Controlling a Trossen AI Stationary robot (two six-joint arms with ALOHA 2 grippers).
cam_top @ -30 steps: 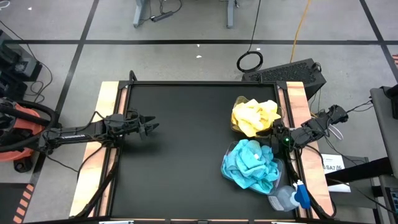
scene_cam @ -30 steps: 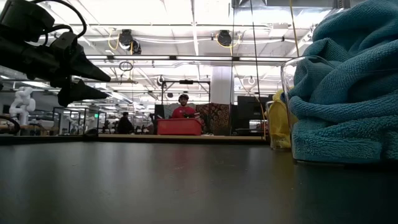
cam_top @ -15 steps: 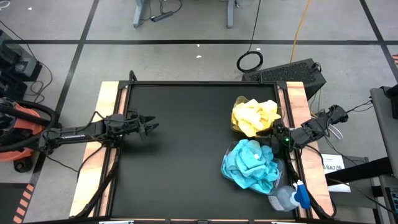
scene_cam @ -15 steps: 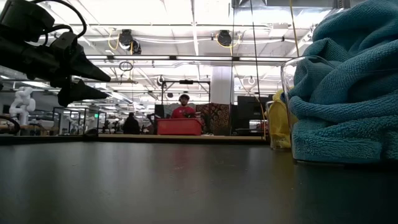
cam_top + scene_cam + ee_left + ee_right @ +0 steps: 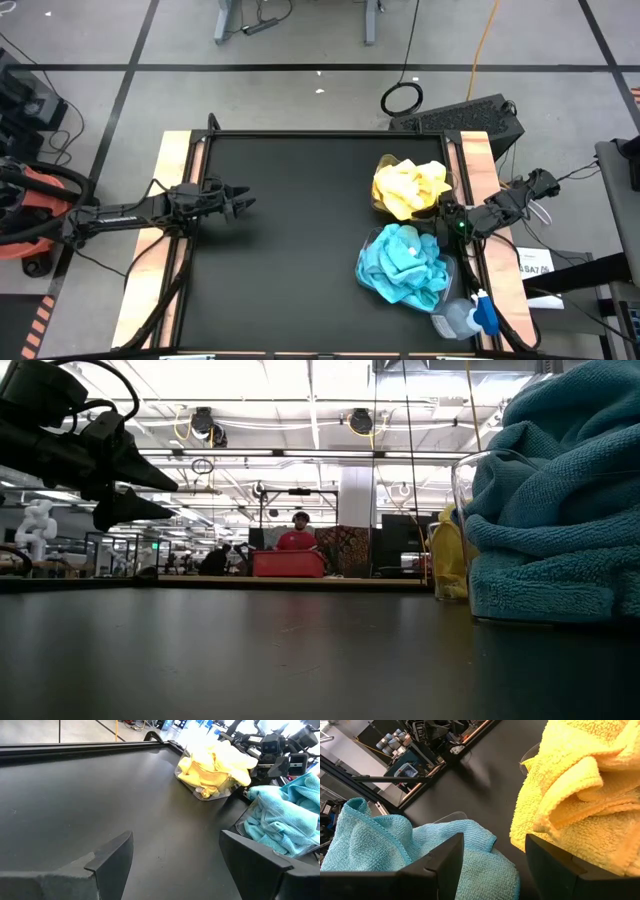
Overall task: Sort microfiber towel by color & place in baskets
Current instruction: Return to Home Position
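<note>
**Both piles binned, arms sitting clear with jaws apart**

The yellow towels [image 5: 410,188] are sitting heaped in the farther clear bin [image 5: 200,795], on the right side of the black table [image 5: 290,250]. The teal towels [image 5: 405,265] are piling out of the nearer clear bin [image 5: 462,490], spilling over its rim. No loose cloth is showing on the table top, so the sorting is looking done.

The left gripper [image 5: 243,203] is hovering over the table's left part, well apart from both bins, fingers spread wide and holding nothing. The right gripper [image 5: 443,218] is sitting at the right edge, between the two bins and just beside them, fingers also parted and empty. A blue-capped bottle [image 5: 465,317] is lying near the teal heap at the table corner.

Handling, as a judgement: the cloths are looking light, soft and floppy, with a nappy surface that is not going to slip. If a regrasp is needed, pinching a raised fold on top of a heap is looking best. The pile is likely catching on neighbouring cloths, so one pull may be dragging out a second towel. The overhanging teal is looking the easiest to knock off, and the light bins may be sliding if nudged.
</note>
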